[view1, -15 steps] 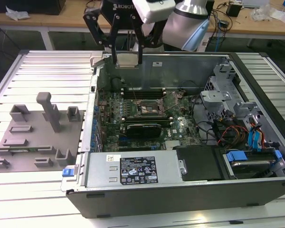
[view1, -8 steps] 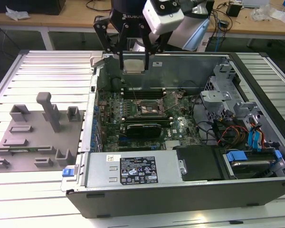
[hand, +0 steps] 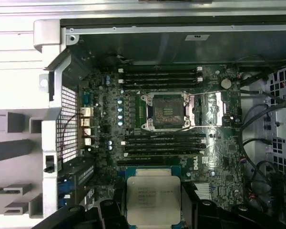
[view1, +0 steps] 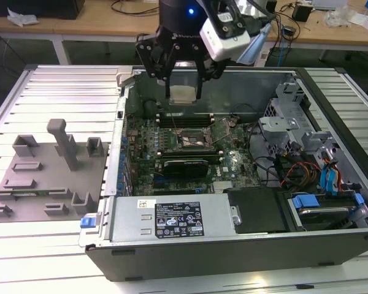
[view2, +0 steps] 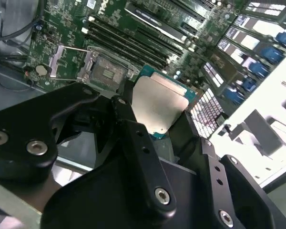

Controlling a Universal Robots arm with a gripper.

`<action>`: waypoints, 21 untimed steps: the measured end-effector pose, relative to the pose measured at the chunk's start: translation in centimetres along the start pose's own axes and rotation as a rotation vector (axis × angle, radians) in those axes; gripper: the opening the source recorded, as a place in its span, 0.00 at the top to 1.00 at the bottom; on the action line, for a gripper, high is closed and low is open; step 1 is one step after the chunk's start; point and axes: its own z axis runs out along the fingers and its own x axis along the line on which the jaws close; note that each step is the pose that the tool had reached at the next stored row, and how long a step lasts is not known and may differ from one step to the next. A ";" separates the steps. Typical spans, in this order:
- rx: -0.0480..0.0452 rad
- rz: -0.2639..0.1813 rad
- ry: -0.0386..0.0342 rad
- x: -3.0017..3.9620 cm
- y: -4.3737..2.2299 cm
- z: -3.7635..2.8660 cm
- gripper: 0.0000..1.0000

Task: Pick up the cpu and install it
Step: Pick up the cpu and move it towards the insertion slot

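Exterior view | black claw gripper (view1: 184,92) clamped on small flat square silver-topped cpu (view1: 184,95), held level above grey metal computer case (view1: 282,248) | black-and-metal square socket frame (view1: 195,139) well apart, looks lower and camera-ward | not seated yet

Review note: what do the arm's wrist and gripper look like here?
The gripper is matte black, built of jointed bar linkages with silver screw heads at the pivots. In the exterior view the wrist above it is black with a small blue light, and a white boxy camera housing is mounted beside it.
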 end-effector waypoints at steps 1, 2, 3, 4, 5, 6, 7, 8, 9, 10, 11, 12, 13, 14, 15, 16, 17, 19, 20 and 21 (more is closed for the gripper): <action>0.0000 0.000 0.0008 -0.27 0.00 0.18 0.45; 0.0000 0.000 0.0015 -0.56 0.00 0.38 0.45; -0.0001 0.000 0.0022 -0.96 0.00 0.68 0.45; 0.0001 0.000 0.0026 -1.38 -0.01 1.03 0.45; 0.0000 0.000 0.0027 -1.68 -0.02 1.32 0.45; 0.0000 0.000 0.0028 -1.95 -0.03 1.61 0.45; -0.0002 0.000 0.0027 -2.13 -0.03 1.86 0.45; -0.0001 0.000 0.0027 -2.25 -0.04 2.03 0.45; -0.0001 0.000 0.0027 -2.41 -0.04 2.29 0.45; 0.0000 0.000 0.0027 -2.54 -0.03 2.49 0.45; 0.0002 0.000 0.0028 -2.65 -0.01 2.66 0.45; 0.0002 0.000 0.0028 -2.75 0.04 2.84 0.45; -0.0001 0.000 0.0027 -2.86 0.12 3.10 0.45; -0.0001 0.000 0.0027 -2.93 0.17 3.26 0.45; -0.0001 0.000 0.0027 -3.02 0.24 3.49 0.45; 0.0000 0.000 0.0027 -3.08 0.30 3.67 0.45; 0.0000 0.000 0.0027 -3.14 0.40 3.96 0.45; -0.0002 0.000 0.0027 -3.20 0.52 4.33 0.45; -0.0001 0.000 0.0027 -3.23 0.60 4.53 0.45; 0.0000 0.000 0.0027 -3.27 0.71 4.72 0.45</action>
